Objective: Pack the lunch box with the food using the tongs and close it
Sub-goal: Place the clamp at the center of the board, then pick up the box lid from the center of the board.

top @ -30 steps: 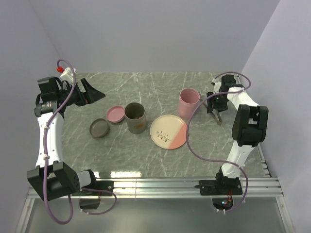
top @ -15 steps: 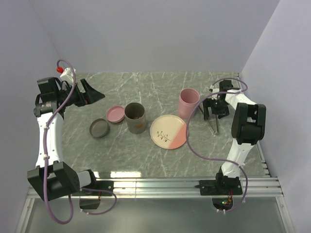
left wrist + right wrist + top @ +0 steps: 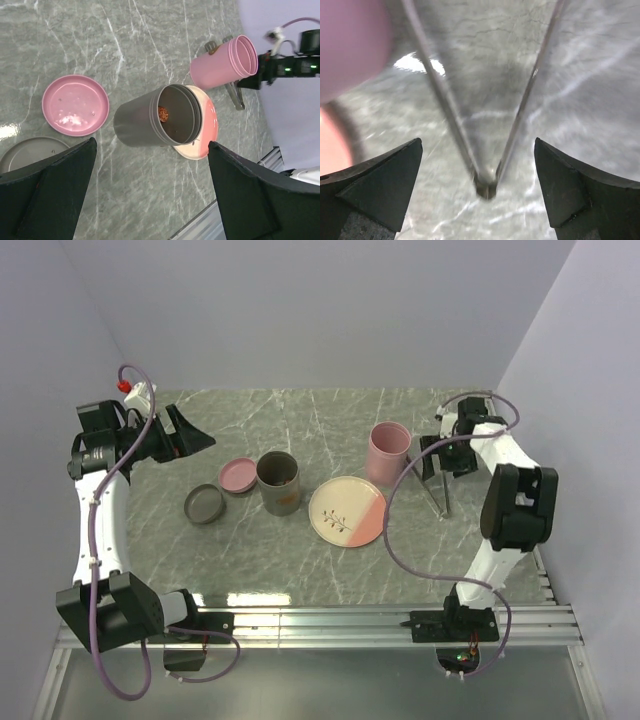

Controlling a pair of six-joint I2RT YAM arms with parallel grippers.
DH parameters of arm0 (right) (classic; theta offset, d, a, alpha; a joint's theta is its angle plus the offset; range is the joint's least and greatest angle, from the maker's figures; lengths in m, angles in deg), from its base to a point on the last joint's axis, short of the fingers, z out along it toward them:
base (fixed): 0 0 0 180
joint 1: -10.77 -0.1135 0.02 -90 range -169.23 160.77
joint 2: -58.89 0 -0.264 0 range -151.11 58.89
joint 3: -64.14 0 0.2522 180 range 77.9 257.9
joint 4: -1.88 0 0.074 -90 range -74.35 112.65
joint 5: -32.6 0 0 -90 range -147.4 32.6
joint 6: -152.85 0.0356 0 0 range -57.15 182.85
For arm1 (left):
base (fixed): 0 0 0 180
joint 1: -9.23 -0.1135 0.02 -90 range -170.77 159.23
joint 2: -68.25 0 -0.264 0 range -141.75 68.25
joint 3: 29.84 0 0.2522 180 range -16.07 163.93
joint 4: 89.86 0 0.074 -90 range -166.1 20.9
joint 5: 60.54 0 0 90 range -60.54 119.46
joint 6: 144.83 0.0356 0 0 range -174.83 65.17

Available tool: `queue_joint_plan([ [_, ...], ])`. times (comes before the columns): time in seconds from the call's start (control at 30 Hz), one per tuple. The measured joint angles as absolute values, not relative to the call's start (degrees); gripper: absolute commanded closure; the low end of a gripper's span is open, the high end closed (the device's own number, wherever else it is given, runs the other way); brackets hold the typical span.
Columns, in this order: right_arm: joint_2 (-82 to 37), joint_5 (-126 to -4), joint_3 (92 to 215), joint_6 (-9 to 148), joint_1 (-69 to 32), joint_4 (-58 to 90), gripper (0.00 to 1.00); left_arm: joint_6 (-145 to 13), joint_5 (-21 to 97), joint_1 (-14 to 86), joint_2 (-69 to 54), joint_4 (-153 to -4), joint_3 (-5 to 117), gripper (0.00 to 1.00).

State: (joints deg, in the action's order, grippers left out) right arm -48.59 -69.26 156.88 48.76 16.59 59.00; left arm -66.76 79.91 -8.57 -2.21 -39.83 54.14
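The right gripper has released the tongs; its jaws now stand wide and empty. The tongs lie flat by the table's right edge, beside the pink cup. They are directly under those jaws, with the hinge toward the near edge. The left gripper, also wide open and empty, is far off.

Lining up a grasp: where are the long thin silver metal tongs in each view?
Top external: long silver metal tongs lie right of the tall pink cup.
Left wrist: tongs upper right, beside that cup.
Right wrist: tongs centre, V pointing down.
Shared landmark: the pink cup, blurred upper left there.
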Motion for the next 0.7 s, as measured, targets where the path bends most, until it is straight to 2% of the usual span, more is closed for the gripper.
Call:
queue_joint_plan([
  [0.37,-27.8,-72.6,159.9,47.4,19.0,63.8,0.0,-61.6,76.8,-9.4,-4.0,-35.9,56.2,0.01],
  [0.7,-18.4,-85.7,164.2,47.9,19.5,67.0,0.0,-33.1,67.3,-9.8,0.9,-31.5,46.3,0.02],
])
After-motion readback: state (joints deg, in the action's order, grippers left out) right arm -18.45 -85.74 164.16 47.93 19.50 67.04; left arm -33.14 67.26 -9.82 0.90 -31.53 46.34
